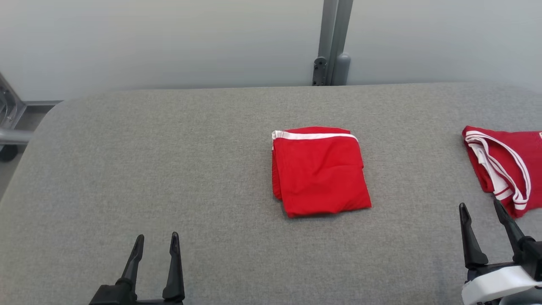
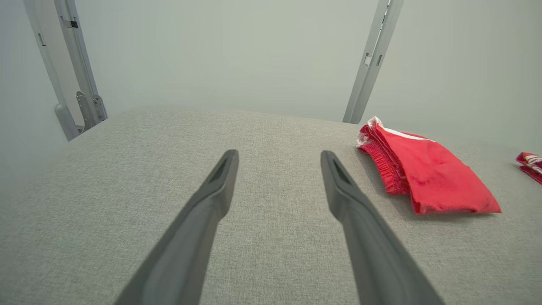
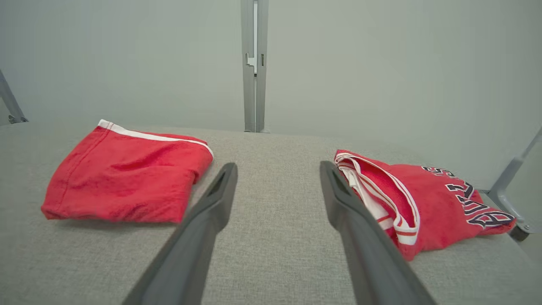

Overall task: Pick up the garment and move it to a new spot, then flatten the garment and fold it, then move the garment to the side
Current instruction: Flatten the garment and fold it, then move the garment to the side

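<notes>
With the left tool and right tool both held open and empty, the folded red garment, laid ahead between them on the bench, looks soft and light and is likely best pinched by its thick folded edge.

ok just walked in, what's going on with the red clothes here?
Nothing is held right now. The left hand and right hand are both open and empty, near the front of the grey fabric-covered table. A red garment with white trim lies folded in the middle. A red jersey with white stripes and dark lettering lies loosely folded at the right, just beyond the right hand. Folding the middle one looks done; the jersey at the right is probably next.
</notes>
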### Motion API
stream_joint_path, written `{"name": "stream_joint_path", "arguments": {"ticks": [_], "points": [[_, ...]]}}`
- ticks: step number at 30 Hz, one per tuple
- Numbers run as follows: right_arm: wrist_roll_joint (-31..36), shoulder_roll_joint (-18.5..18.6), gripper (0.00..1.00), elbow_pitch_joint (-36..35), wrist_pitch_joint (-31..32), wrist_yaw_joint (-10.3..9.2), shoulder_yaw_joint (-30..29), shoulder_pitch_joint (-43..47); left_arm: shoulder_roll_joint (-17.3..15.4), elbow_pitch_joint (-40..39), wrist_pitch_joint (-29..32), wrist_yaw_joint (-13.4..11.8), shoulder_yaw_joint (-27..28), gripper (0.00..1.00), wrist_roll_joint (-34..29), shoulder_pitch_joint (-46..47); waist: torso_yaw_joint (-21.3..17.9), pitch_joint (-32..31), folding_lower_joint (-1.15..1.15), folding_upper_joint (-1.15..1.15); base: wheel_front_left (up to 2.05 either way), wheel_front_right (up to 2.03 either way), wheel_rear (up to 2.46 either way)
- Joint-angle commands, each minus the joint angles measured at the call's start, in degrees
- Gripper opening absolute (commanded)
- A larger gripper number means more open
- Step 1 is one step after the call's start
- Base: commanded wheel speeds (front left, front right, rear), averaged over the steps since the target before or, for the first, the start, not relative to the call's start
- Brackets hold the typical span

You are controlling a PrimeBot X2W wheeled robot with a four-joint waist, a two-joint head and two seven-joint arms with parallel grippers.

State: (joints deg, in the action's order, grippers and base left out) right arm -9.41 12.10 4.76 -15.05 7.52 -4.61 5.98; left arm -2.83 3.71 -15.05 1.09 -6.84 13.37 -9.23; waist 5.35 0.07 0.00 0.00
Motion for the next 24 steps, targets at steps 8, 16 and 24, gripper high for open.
{"name": "stream_joint_path", "arguments": {"ticks": [8,16,24], "points": [[0.21,-0.84,1.0,1.79,-0.15,-0.07,0.3,0.28,-0.14,0.42,-0.14,-0.11,0.18,1.0,-0.16,-0.35,-4.18,-2.14,0.0,0.0,0.0,0.0,0.0],[-8.37,-0.38,1.0,6.23,0.19,-0.07,4.65,-6.5,-0.13,0.24,-0.14,0.23,-1.03,1.0,0.15,0.8,-2.42,0.32,0.0,0.0,0.0,0.0,0.0],[-21.72,2.35,1.0,13.57,20.56,-0.05,12.15,-25.41,-0.15,-0.17,-0.15,0.64,-4.44,1.0,0.66,7.17,1.89,11.3,0.0,0.0,0.0,0.0,0.0]]}}
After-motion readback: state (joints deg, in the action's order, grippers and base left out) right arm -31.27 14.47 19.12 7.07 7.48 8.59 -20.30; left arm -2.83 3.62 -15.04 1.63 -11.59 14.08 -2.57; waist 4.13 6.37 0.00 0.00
